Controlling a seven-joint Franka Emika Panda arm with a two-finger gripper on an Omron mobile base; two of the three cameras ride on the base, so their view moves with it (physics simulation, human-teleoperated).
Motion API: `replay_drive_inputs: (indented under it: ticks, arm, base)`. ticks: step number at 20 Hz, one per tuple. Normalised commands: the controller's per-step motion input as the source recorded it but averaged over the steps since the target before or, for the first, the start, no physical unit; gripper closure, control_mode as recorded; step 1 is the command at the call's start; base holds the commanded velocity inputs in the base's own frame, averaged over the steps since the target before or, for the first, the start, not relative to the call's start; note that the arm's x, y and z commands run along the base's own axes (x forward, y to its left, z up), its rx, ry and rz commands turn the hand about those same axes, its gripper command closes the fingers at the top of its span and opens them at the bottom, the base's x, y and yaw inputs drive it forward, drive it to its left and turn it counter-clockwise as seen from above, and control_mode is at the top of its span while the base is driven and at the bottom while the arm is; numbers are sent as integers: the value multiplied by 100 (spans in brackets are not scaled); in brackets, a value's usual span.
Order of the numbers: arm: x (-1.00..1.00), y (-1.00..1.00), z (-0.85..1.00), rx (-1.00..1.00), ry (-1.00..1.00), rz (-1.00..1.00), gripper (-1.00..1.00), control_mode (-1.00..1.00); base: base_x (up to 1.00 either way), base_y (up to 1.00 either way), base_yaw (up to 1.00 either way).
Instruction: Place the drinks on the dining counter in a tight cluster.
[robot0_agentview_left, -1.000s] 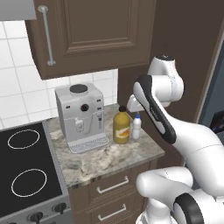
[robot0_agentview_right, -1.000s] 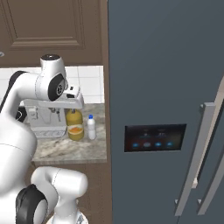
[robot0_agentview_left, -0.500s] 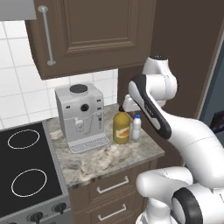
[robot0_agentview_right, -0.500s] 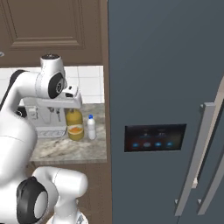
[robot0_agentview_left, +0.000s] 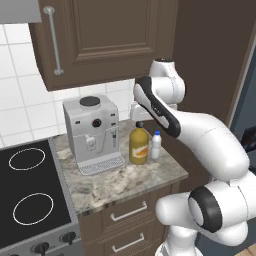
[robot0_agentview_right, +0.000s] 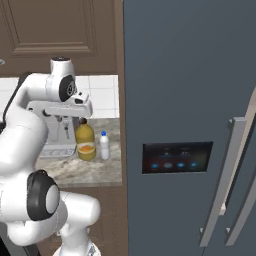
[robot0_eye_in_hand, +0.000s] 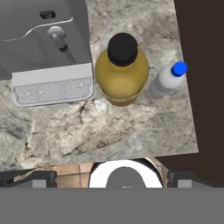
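Two drinks: a big orange-yellow jug-like bottle with a black cap (robot0_agentview_left: 139, 147) and a small white bottle with a blue cap (robot0_agentview_left: 156, 145), both upright on the small marbled stone worktop (robot0_agentview_left: 125, 180).
Bottle spacing: the small white bottle stands just beside the jug-like bottle, on its side away from the coffee machine; from the hand view a thin gap shows between them, so they look apart, not touching.
Coffee machine: a silver boxy coffee machine with a drip tray (robot0_agentview_left: 92, 134) sits on the same worktop, just beside the orange-yellow bottle.
Worktop edge: the white bottle is near the edge that meets the tall dark cabinet side.
End effector: the two-finger end effector (robot0_agentview_left: 141, 118) hangs above the orange-yellow bottle, jaws spread wide, holding nothing; in the hand view its dark fingertips (robot0_eye_in_hand: 40, 178) sit far apart at the bottom corners, clear of both bottles.
Arm: the white arm arches up from the base and bends back down over the worktop.
Surroundings: a black stovetop with white ring marks (robot0_agentview_left: 27, 197) lies next to the worktop; a brown wall cabinet with a metal bar handle (robot0_agentview_left: 105, 37) hangs above; a dark grey fridge with a small lit panel (robot0_agentview_right: 185, 125) stands on the far side.
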Motion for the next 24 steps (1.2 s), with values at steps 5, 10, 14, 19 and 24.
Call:
replay_drive_inputs:
  ticks: [5,10,14,19,24]
  arm:
    - [39,-9,-2,0,-1,1,-100,-100]
    - [37,-1,-17,0,0,6,-100,-100]
    - [45,0,-39,0,0,10,-100,-100]
    - [35,0,-42,0,0,7,-100,-100]
    - [38,0,-6,-2,0,6,-100,-100]
  base:
    - [0,0,0]
    - [0,0,0]
    - [0,0,0]
    - [0,0,0]
    - [0,0,0]
